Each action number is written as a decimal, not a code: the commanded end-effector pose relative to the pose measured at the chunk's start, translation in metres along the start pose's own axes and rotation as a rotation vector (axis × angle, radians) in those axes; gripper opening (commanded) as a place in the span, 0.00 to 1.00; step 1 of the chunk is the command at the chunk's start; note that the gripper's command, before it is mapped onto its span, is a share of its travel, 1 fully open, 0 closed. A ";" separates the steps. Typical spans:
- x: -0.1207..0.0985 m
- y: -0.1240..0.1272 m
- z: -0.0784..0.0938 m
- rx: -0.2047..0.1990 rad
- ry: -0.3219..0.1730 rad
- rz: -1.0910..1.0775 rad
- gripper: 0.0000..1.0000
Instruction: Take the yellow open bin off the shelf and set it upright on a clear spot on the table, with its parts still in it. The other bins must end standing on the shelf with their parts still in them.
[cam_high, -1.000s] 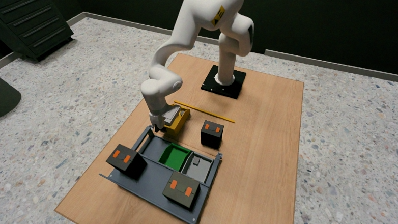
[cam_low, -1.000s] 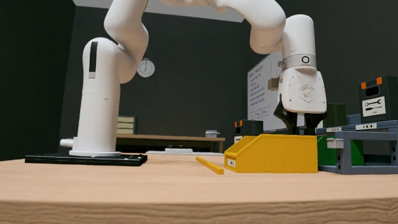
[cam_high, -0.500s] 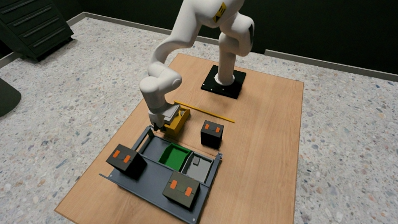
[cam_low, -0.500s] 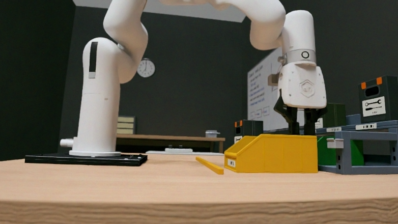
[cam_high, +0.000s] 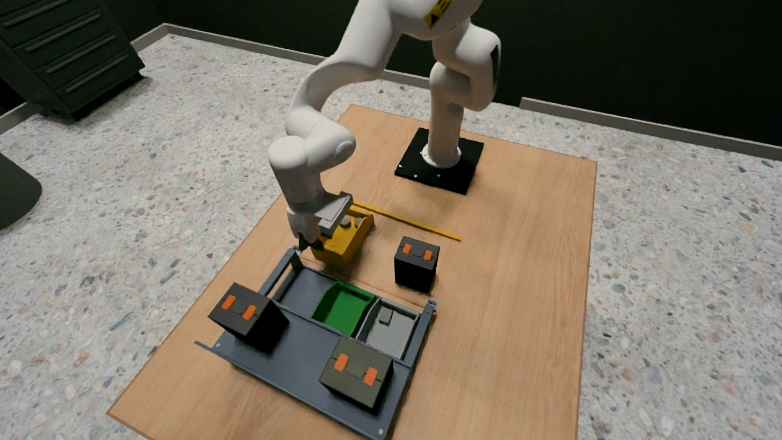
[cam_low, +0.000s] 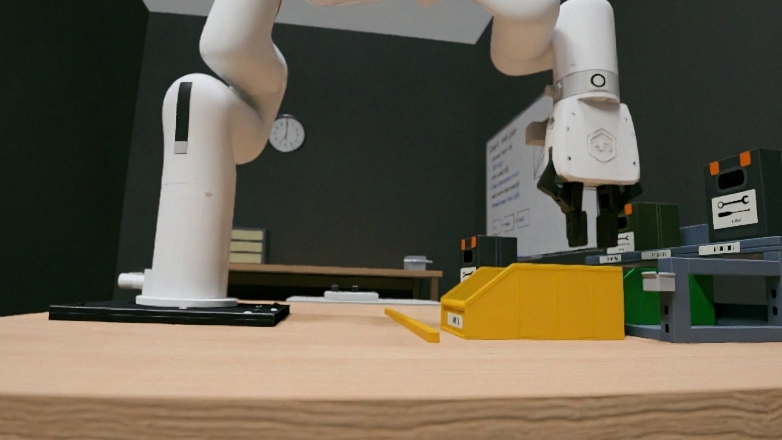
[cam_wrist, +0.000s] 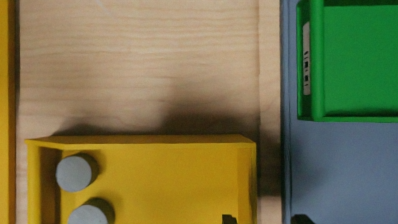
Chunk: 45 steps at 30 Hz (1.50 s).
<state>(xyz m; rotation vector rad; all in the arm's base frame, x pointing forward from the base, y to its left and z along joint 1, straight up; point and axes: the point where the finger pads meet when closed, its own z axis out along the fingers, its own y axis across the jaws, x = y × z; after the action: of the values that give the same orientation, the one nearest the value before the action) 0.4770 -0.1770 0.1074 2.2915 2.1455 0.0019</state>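
The yellow open bin (cam_high: 344, 238) stands upright on the table just in front of the grey shelf (cam_high: 328, 339). It also shows in the side view (cam_low: 538, 300) and in the wrist view (cam_wrist: 145, 180), with two grey round parts (cam_wrist: 75, 172) inside. My gripper (cam_low: 590, 235) hangs a little above the bin's rear wall, clear of it. Its fingers stand slightly apart and hold nothing. Only the fingertips show at the bottom edge of the wrist view.
A green bin (cam_high: 343, 306) and a grey bin (cam_high: 389, 331) sit in the shelf. Two black closed boxes (cam_high: 248, 314) (cam_high: 356, 372) stand on the shelf top. A third black box (cam_high: 416, 262) stands on the table. A thin yellow strip (cam_high: 407, 221) lies behind the yellow bin.
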 end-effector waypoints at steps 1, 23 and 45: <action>0.000 0.001 -0.011 -0.005 0.003 0.000 0.34; 0.000 0.001 -0.016 -0.005 0.003 0.000 0.34; 0.000 0.001 -0.016 -0.005 0.003 0.000 0.34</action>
<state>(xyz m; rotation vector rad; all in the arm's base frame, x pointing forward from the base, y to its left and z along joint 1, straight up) 0.4769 -0.1770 0.1219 2.2917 2.1457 0.0016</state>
